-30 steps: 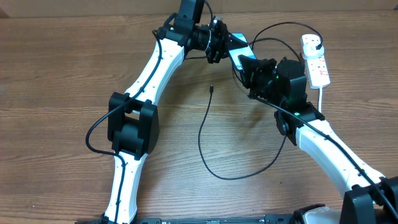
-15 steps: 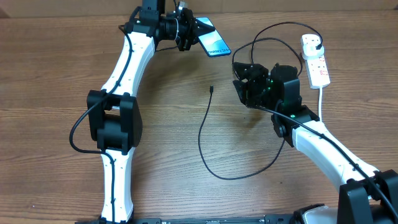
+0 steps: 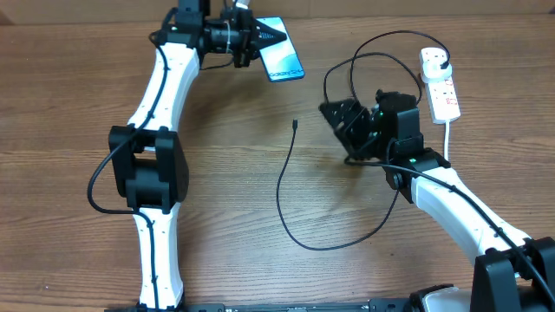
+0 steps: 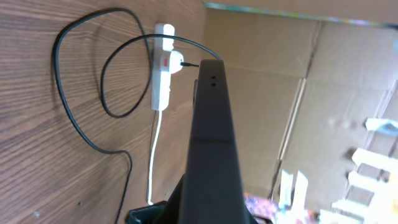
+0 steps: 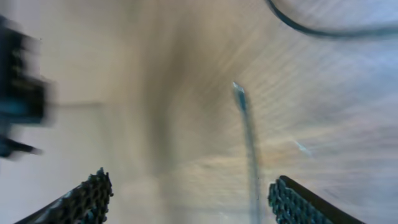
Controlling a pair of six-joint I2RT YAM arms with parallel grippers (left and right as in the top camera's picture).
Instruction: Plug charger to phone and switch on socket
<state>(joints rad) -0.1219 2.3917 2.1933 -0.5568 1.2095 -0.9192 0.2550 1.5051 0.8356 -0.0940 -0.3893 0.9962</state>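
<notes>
My left gripper (image 3: 258, 38) is shut on the phone (image 3: 282, 61), holding it tilted above the table's far side, blue screen facing up. In the left wrist view the phone's dark edge (image 4: 212, 130) runs up from the jaws. The charger is a thin black cable; its connector tip (image 3: 295, 124) lies free on the wood at centre and shows blurred in the right wrist view (image 5: 239, 94). My right gripper (image 3: 341, 117) stands open and empty just right of that tip, fingers (image 5: 297, 202) wide apart. The charger's plug (image 3: 443, 59) sits in the white socket (image 3: 439, 85).
The cable (image 3: 286, 217) curves across mid-table and loops (image 3: 347, 65) near the socket. The socket (image 4: 163, 68) with its thick white cord (image 4: 153, 149) also shows in the left wrist view. Cardboard boxes (image 4: 298, 93) stand beyond the table's far edge.
The right gripper has opened wide and drawn back from the phone. The left arm has carried the phone left and toward the far edge.
</notes>
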